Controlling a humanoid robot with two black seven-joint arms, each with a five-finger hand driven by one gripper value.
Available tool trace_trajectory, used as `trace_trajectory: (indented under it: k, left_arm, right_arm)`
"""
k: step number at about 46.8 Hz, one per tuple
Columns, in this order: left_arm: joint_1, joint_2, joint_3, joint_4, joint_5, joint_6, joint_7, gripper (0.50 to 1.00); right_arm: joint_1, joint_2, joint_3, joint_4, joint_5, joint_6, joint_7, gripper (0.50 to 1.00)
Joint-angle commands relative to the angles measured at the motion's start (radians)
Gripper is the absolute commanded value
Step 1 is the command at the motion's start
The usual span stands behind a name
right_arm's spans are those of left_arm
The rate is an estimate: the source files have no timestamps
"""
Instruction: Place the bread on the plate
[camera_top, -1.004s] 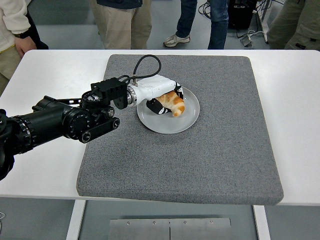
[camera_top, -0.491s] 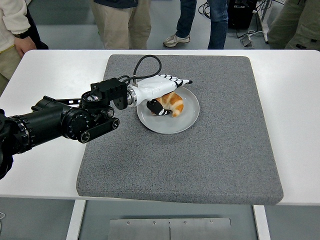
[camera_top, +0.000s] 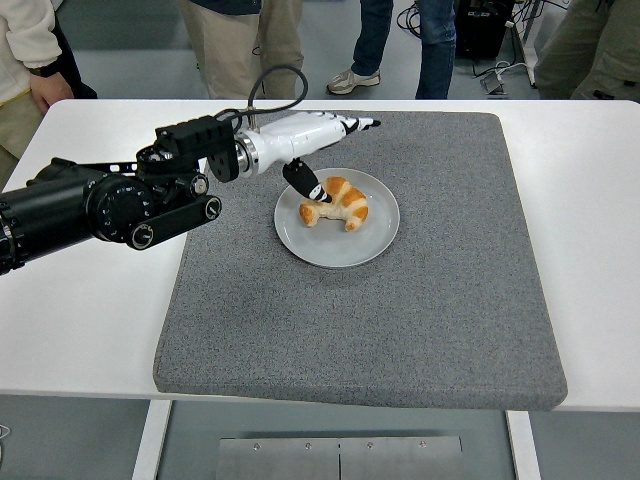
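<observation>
Bread: we see the croissant (camera_top: 337, 203) lying on the grey plate (camera_top: 337, 248), toward the bench's far edge, on the grey mat (camera_top: 400, 320).
Left hand: we see the left hand (camera_top: 305, 140) released, fingers spread, above the plate's far-left rim, thumb near the bread.
People: we see legs beyond the far edge.

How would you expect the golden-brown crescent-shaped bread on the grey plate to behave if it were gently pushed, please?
The golden-brown crescent-shaped bread looks puffy and flaky, so probably light and easily dented. Its curved, flat-lying shape suggests it would slide or pivot rather than roll. The round grey plate looks smooth, so a push may skate the bread toward the rim.
</observation>
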Motion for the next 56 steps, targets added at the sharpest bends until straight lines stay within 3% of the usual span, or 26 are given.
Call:
trace_trajectory:
  k: [1, 31, 49, 56]
  left_arm:
    - [-0.018, 0.003, 0.001, 0.0, -0.056, -0.002, 0.0, 0.972]
    - [-0.026, 0.027, -0.153, 0.019, -0.473, -0.002, -0.004, 0.972]
    - [0.105, 0.021, -0.381, 0.108, -0.697, -0.003, -0.001, 0.972]
    - [0.135, -0.028, -0.488, 0.196, -0.742, -0.023, -0.001, 0.972]
  right_arm:
    - [0.0, 0.0, 0.0, 0.0, 0.0, 0.0, 0.0, 1.0]
    - [0.0, 0.0, 0.0, 0.0, 0.0, 0.0, 0.0, 1.0]
    - [0.0, 0.0, 0.0, 0.0, 0.0, 0.0, 0.0, 1.0]
    - [0.0, 0.0, 0.0, 0.0, 0.0, 0.0, 0.0, 1.0]
